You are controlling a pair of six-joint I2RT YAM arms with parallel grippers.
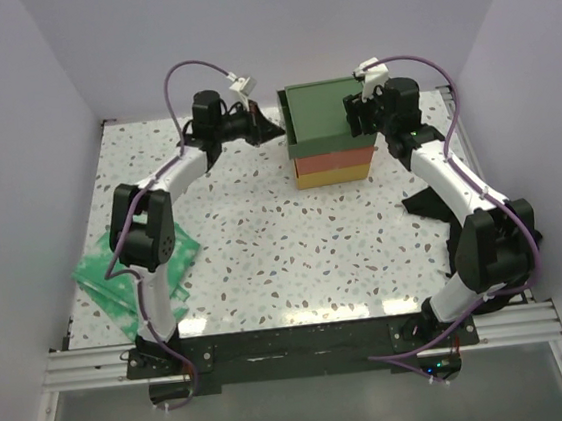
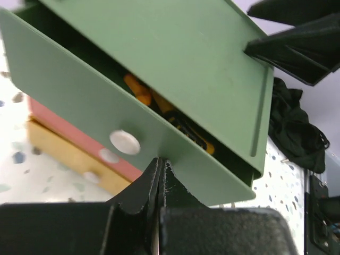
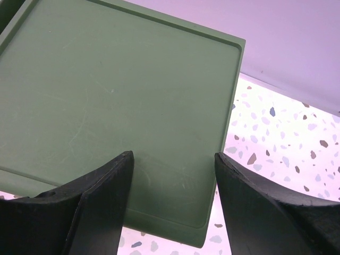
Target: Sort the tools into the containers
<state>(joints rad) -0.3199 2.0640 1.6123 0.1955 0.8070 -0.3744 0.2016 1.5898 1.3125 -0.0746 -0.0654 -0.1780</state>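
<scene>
The containers [image 1: 328, 135] are a stack of drawers at the back middle of the table: green on top, red-orange [image 2: 64, 133] in the middle, yellow [image 2: 56, 154] at the bottom. The green drawer [image 2: 79, 101] stands partly pulled out. Inside it lie tools, pliers with orange-and-black handles [image 2: 175, 119]. My left gripper [image 2: 161, 162] is shut, its tips pressed against the green drawer's front beside the white knob [image 2: 125, 142]. My right gripper [image 3: 172, 159] is open over a corner of the stack's flat green top [image 3: 117, 106], with nothing between its fingers [image 3: 106, 191].
A green-and-white patterned cloth [image 1: 137, 271] lies at the table's left edge by the left arm. A black cloth [image 1: 431, 200] lies to the right of the stack, under the right arm. White walls close in the back and both sides.
</scene>
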